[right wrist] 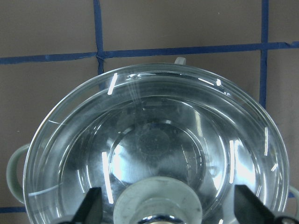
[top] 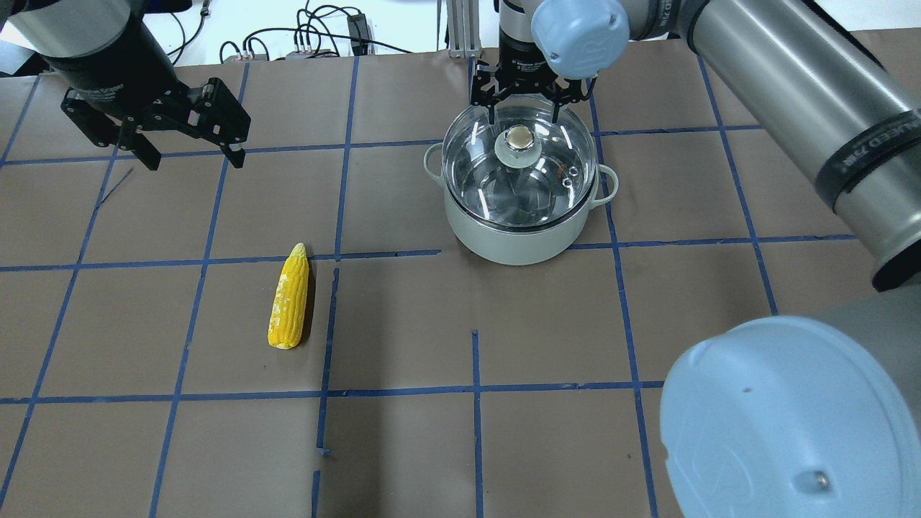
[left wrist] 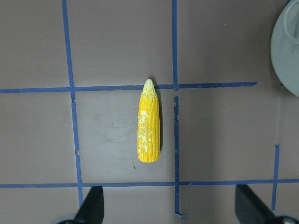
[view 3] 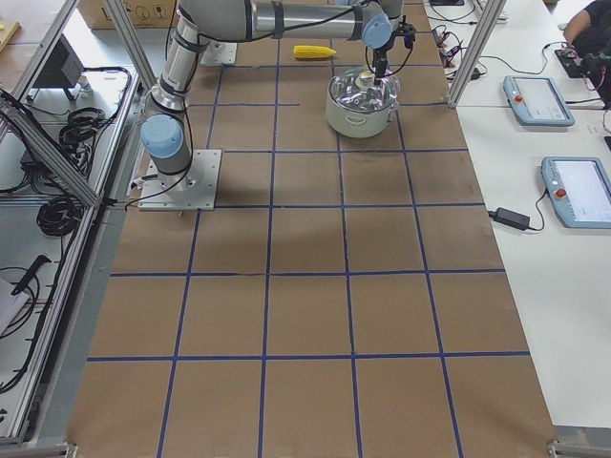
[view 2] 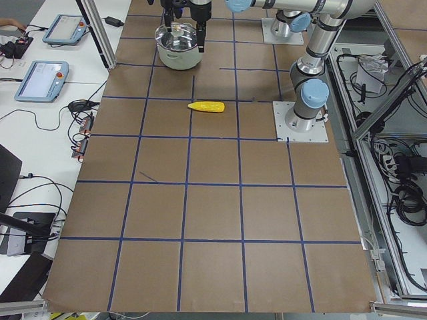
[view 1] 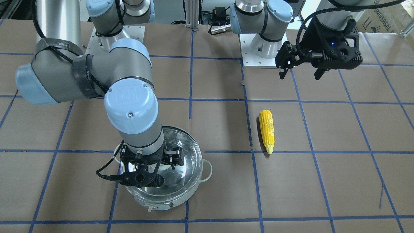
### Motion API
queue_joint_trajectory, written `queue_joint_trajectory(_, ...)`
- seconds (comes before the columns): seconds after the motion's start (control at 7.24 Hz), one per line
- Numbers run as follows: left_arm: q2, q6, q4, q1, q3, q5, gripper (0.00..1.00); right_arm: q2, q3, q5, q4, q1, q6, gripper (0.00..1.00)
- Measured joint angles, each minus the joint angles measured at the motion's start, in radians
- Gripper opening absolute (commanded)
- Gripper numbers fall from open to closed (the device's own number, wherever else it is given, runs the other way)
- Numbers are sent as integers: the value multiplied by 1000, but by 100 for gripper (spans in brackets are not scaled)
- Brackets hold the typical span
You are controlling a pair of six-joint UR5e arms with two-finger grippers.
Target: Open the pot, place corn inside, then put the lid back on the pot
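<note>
The pot (top: 514, 241) stands at the back of the table with the clear glass lid (top: 536, 183) on it. My right gripper (top: 523, 115) is open just above the lid. Its fingers (right wrist: 91, 205) stand on either side of the beige lid knob (top: 519, 138) without closing on it. The yellow corn (top: 289, 298) lies flat on the brown paper to the pot's left, its tip pointing away from me. It also shows in the left wrist view (left wrist: 149, 123). My left gripper (top: 193, 157) is open and empty, hovering above the table behind the corn.
Brown paper with a blue tape grid (top: 475, 388) covers the table. The right arm's big elbow (top: 784, 424) fills the near right corner of the overhead view. The pot's side handle (view 1: 207, 170) and front control knob (view 1: 152, 207) stick out.
</note>
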Motion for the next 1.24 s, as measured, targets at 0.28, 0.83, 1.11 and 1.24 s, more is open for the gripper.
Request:
queue_joint_trajectory(0.28, 0, 0, 0, 0, 0, 0, 100, -2, 8, 1, 1, 5, 9, 99)
queue_joint_trajectory(0.83, 0, 0, 0, 0, 0, -1, 100, -2, 16, 0, 2, 9, 14, 99)
queue_joint_trajectory(1.11, 0, 0, 0, 0, 0, -1, 100, -2, 22, 0, 3, 9, 14, 97)
queue_joint_trajectory(1.24, 0, 0, 0, 0, 0, -2, 100, -1, 23, 0, 3, 9, 14, 90)
